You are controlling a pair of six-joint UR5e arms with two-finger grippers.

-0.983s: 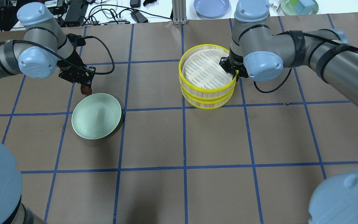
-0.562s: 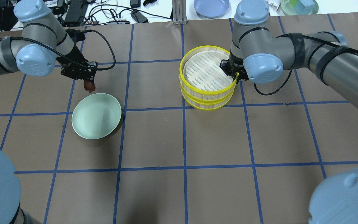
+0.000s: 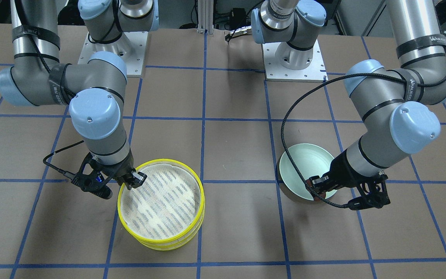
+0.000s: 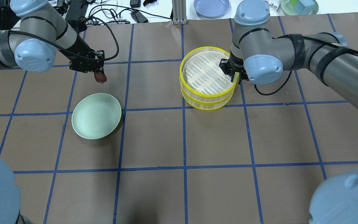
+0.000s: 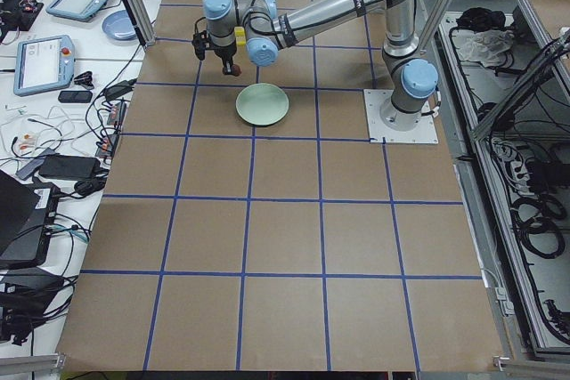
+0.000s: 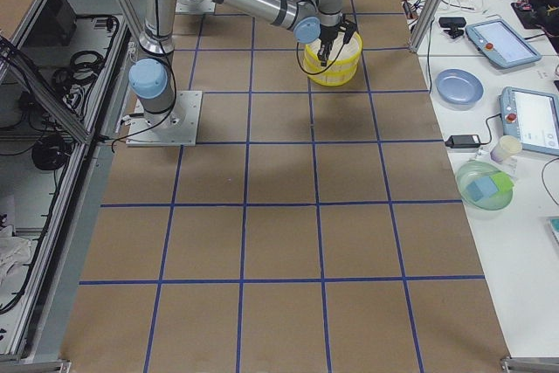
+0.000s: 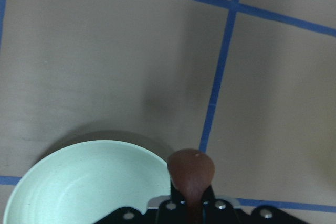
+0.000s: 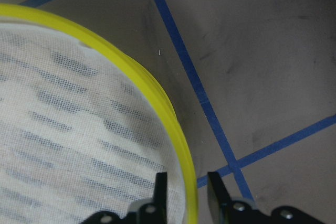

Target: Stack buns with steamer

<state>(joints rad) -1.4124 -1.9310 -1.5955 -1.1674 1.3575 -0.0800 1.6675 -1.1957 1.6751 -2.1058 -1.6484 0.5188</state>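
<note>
My left gripper (image 4: 97, 72) is shut on the dark reddish-brown bun (image 4: 100, 77) and holds it in the air, beyond the far rim of the pale green plate (image 4: 96, 115). In the left wrist view the bun (image 7: 191, 169) sticks out past the fingers, beside the plate's edge (image 7: 89, 182). The steamer's two yellow-rimmed trays stand stacked. My right gripper (image 4: 235, 76) is opening around the right rim of the upper tray (image 4: 207, 73), with one finger on each side of the rim (image 8: 178, 145). The lower tray (image 4: 207, 104) sits beneath it. The cream-white bun is not in view.
The plate is empty (image 3: 304, 166). Beyond the table's far edge are a blue plate (image 4: 211, 7), a green dish with blocks (image 4: 299, 6), cables (image 4: 117, 15) and a metal post (image 4: 179, 12). Blue tape lines grid the brown table (image 4: 185, 140).
My left gripper has lifted the brown bun away from the plate's far rim and carried it right and farther back. My right gripper and the upper tray have barely shifted.
</note>
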